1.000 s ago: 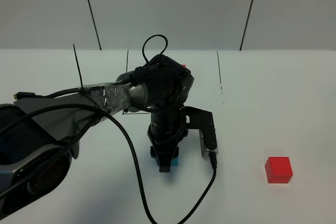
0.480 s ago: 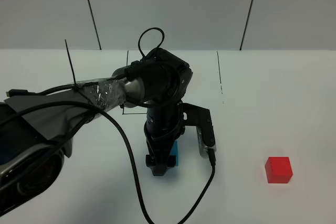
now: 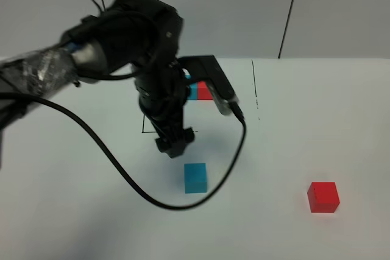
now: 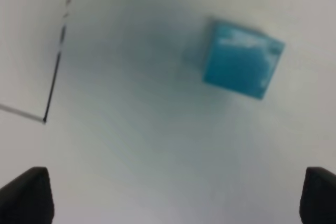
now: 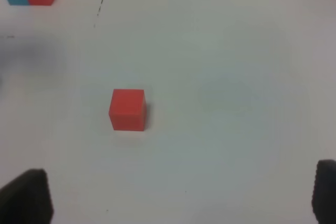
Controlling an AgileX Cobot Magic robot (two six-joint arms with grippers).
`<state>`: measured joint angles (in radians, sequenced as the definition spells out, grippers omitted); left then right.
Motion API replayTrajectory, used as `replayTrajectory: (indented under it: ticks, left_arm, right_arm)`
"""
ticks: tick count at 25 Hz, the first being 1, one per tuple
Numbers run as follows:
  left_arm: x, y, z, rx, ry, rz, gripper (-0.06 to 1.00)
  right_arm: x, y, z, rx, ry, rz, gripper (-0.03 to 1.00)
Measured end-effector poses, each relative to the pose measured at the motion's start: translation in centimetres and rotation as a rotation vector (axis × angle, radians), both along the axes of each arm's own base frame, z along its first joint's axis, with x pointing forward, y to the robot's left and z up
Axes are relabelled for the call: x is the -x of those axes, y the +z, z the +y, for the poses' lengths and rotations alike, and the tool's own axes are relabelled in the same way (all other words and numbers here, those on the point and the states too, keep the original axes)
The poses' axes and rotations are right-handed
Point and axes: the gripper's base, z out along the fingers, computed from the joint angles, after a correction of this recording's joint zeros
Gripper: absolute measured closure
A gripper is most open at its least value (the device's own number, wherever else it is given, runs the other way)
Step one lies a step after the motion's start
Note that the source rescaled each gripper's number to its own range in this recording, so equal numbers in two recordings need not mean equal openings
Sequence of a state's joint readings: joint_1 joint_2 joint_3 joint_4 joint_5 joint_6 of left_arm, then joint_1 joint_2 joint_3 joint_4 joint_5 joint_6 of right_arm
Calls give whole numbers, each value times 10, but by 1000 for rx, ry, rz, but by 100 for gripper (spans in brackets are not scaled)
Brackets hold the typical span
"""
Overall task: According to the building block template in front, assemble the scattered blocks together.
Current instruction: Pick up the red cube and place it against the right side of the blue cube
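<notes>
- The left gripper (image 3: 175, 144) has let go of the cyan cube (image 3: 195, 178) and lifted clear, jaws wide apart.
- Nearest, the red cube (image 3: 323, 196) sits on the tabletop (image 3: 304, 120); the right gripper (image 5: 173, 195) stands open, not touching it.
- Farthest back lies the two-colour template (image 3: 203, 92).

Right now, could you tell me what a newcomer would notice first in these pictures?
The big black left arm looms over the table, near a lone cyan cube. A red cube sits apart at the near right, and a small cyan-red bar lies behind the arm.
</notes>
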<state>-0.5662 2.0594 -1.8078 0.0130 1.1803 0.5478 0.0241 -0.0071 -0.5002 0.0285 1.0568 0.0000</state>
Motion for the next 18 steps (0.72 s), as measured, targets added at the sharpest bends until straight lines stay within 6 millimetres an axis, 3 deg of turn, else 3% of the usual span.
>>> replayTrajectory:
  ticks: [5,9,12,18]
  left_arm:
    - [-20,16,107,70,355,-59,-1]
    - [1,35,181,177,588,-116,0]
    - [34,51,207,246,688,-135,1]
    - [121,76,209,325,734,-215,3]
  right_arm:
    - [0,0,0,0,0,0,-3]
    - [0,0,0,0,0,0,-3]
    - [0,0,0,0,0,0,-3]
    - [0,0,0,0,0,0,-3]
